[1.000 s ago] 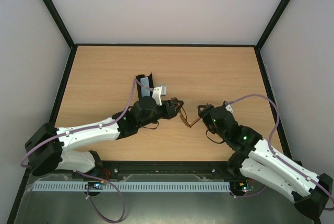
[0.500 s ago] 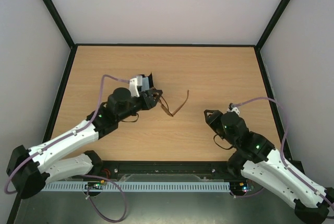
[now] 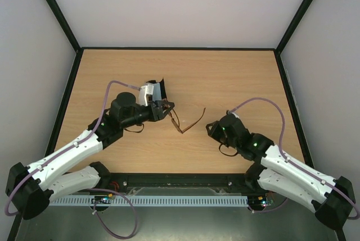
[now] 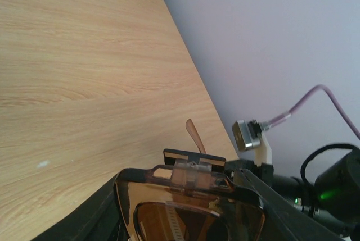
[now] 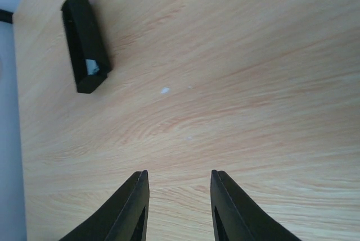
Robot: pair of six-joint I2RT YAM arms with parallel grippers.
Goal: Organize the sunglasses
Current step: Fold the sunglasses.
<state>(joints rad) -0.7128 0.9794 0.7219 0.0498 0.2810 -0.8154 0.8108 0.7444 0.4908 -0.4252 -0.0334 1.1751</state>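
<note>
Now the right gripper (image 5: 178, 182) has moved left toward the sunglasses, jaws narrow and empty, so the left gripper (image 3: 163, 109) alone clamps them by the front frame, lifted left of centre with one temple splayed out. By my judgement the folding is unfinished, and a one-handed tuck into the case (image 5: 84, 44), just behind that gripper, looks awkward. Bare table (image 3: 236, 78) lies open at upper right, far from the black edges.

bare tabletop (image 3: 236, 78) past case (image 5: 84, 44) and sunglasses (image 4: 191, 216)
</note>
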